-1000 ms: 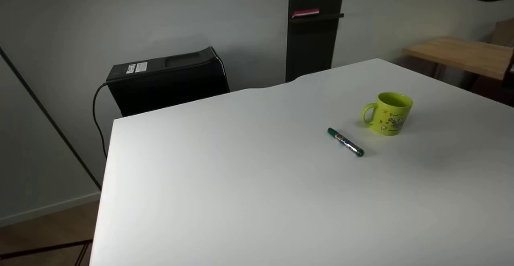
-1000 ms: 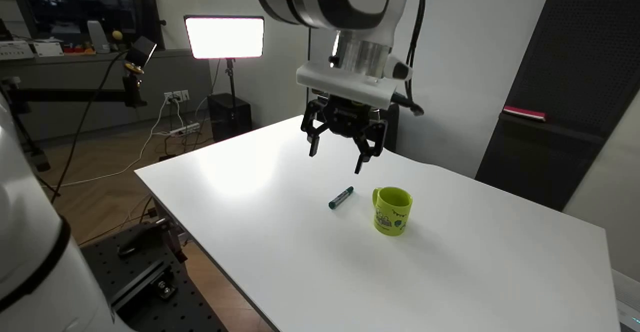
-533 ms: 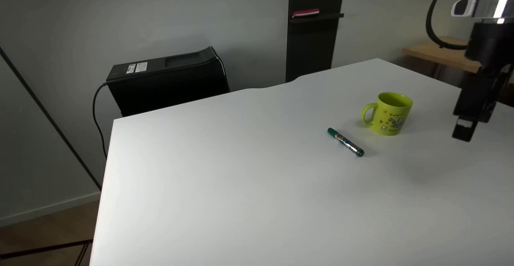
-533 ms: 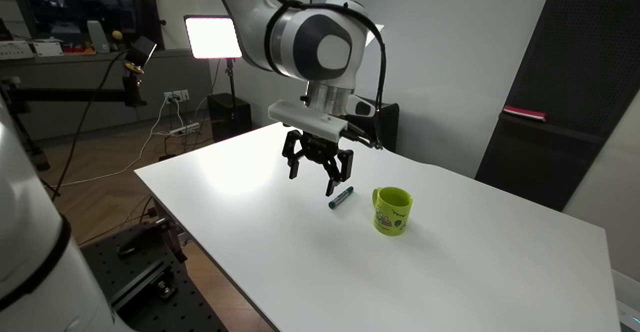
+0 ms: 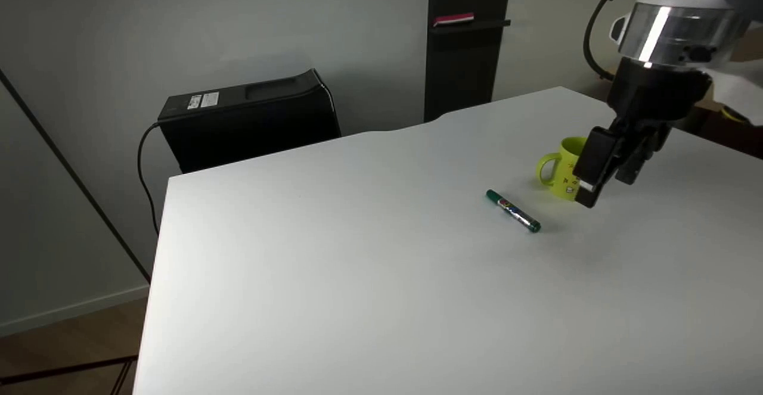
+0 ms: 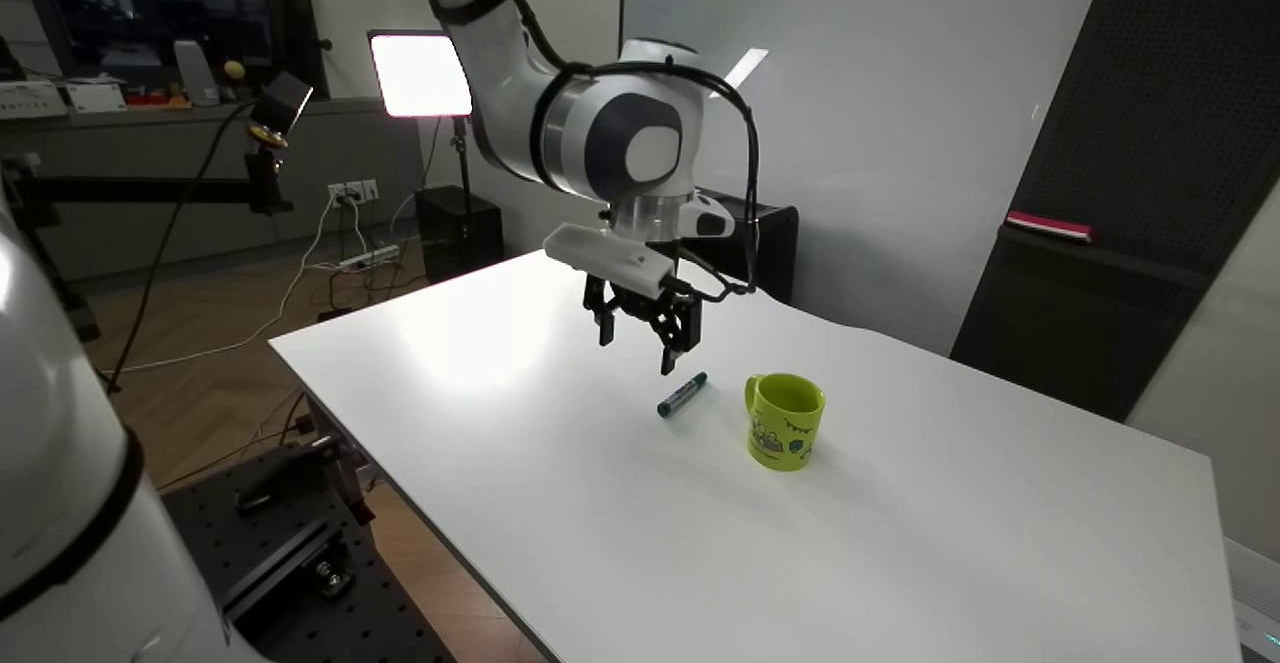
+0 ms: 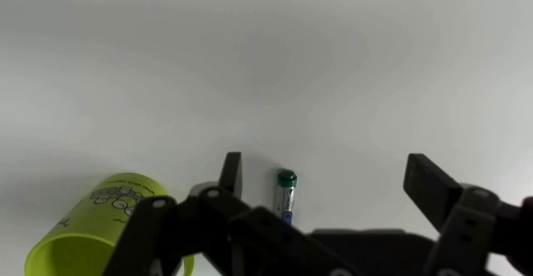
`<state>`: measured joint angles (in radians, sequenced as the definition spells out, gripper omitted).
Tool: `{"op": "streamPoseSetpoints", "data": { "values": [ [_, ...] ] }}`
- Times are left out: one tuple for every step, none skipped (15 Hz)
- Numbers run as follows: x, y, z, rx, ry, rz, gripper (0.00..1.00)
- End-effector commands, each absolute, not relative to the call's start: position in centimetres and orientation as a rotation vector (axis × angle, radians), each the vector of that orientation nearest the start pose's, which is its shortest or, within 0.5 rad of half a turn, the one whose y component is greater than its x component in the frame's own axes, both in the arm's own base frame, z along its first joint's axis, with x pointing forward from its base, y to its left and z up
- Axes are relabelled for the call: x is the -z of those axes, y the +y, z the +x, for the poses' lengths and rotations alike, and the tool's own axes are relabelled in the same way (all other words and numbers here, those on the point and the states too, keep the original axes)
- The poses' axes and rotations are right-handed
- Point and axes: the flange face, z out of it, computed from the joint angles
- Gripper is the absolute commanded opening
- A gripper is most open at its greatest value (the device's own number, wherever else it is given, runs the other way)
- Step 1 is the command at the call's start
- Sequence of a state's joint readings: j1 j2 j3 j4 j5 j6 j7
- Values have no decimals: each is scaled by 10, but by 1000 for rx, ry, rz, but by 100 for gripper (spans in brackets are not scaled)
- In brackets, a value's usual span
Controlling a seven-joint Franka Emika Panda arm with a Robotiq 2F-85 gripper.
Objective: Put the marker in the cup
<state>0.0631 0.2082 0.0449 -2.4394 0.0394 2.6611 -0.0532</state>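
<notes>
The cup (image 6: 786, 427) stands upright, its visible interior plain yellow-green. The marker (image 6: 682, 396) lies near it on the white table (image 6: 930, 553). In an exterior view the gripper (image 5: 607, 188) masks part of the cup; the wrist view shows one end of the marker between the fingers (image 7: 431, 188), which stand wide apart. Beyond the table: lit lamp (image 6: 420, 75), black case (image 5: 256, 127).

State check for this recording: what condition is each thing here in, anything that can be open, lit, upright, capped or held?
Marker: lying on the table, not held; appears capped.
Mug: upright, apart from the marker.
Hand: open, above the table, holding nothing.
Light panel: lit.
</notes>
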Motion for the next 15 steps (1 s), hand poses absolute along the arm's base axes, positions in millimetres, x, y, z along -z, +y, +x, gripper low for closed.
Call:
{"op": "streamPoseSetpoints", "data": {
  "values": [
    [-207,57,525,99,-101,-3119,100],
    [-202,57,532,112,-96,-3123,100],
    [-195,57,540,97,-92,-3118,100],
    [-187,58,548,85,-112,-3119,100],
    [-200,55,527,83,-145,-3109,100],
    [-194,56,533,78,-148,-3110,100],
    [-188,56,538,74,-150,-3110,100],
    [-184,56,540,69,-150,-3110,100],
    [-182,57,542,68,-151,-3110,100],
    [-182,57,543,69,-151,-3110,100],
    [-183,57,543,71,-151,-3110,100],
    [-183,57,544,73,-151,-3110,100],
    [-183,57,544,73,-151,-3110,100],
    [-183,57,544,74,-151,-3110,100],
    [-183,57,544,74,-151,-3110,100]
  ]
}}
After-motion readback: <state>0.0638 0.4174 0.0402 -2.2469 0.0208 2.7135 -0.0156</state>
